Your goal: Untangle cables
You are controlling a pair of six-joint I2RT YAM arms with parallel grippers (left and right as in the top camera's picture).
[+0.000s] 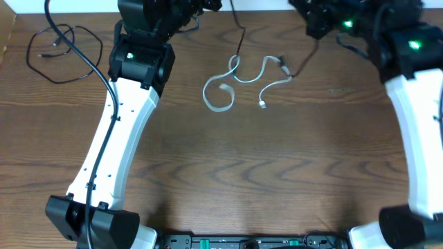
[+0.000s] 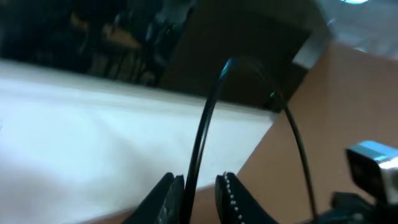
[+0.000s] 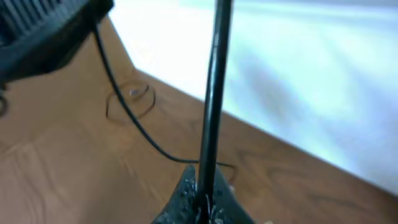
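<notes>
The right gripper [image 3: 200,208] is clamped on a black cable [image 3: 214,93] that rises in a slack arch, likely to draw it free of the white cable [image 1: 232,83] curled mid-worktop [image 1: 228,180]. The left gripper [image 2: 200,199] stands narrowly apart, with a black cord [image 2: 200,130] passing loosely between its fingers, probably as a guide. A separate black loop [image 1: 62,48] lies well apart, at the left. The overhead's top edge cuts off both grippers. I cannot tell whether cord and cable are one line, or how they cross the white one.
</notes>
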